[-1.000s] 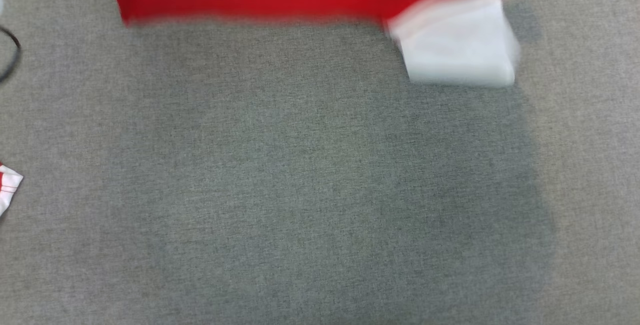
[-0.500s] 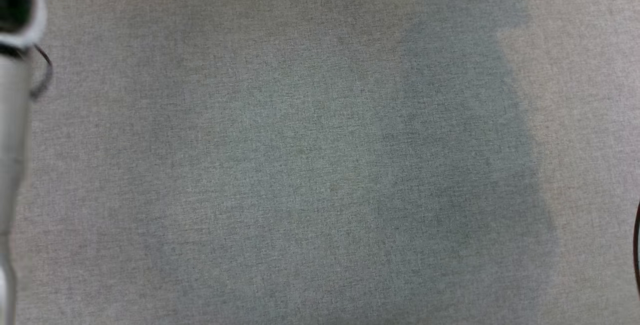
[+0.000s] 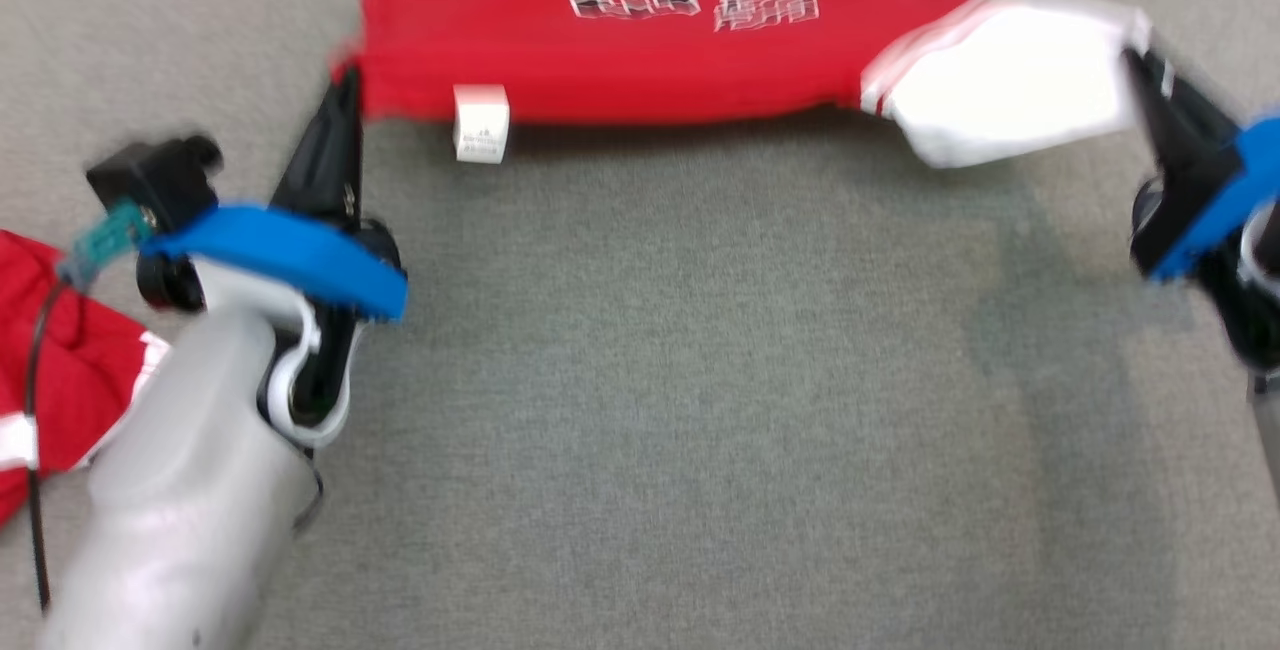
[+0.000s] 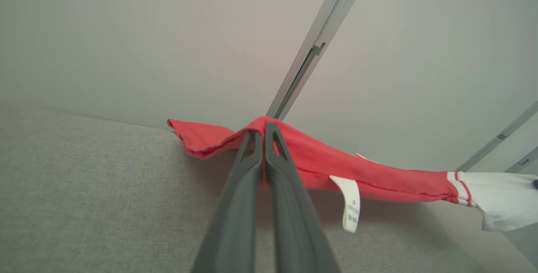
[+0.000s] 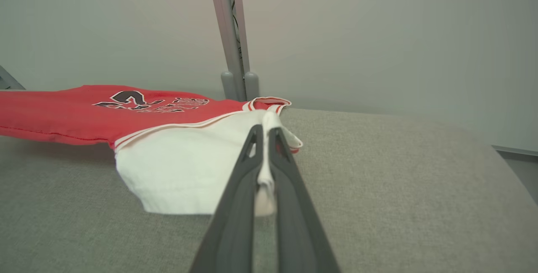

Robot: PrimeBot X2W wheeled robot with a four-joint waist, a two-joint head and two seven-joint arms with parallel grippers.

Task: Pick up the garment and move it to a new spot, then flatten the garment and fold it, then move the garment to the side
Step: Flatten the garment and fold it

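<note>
left claw clamps red-and-white printed jersey garment at red hem, right claw at white part; it spans grey fabric surface's far edge. Lay down evenly, hem taut.

Left tool and right tool reach forward, well apart, both pinched.

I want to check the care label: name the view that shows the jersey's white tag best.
The left wrist view: the white tag hangs sharp and close from the red jersey. The head view has the tag smaller and blurred at the hem. The right wrist view faces the jersey's white sleeve end.
</note>
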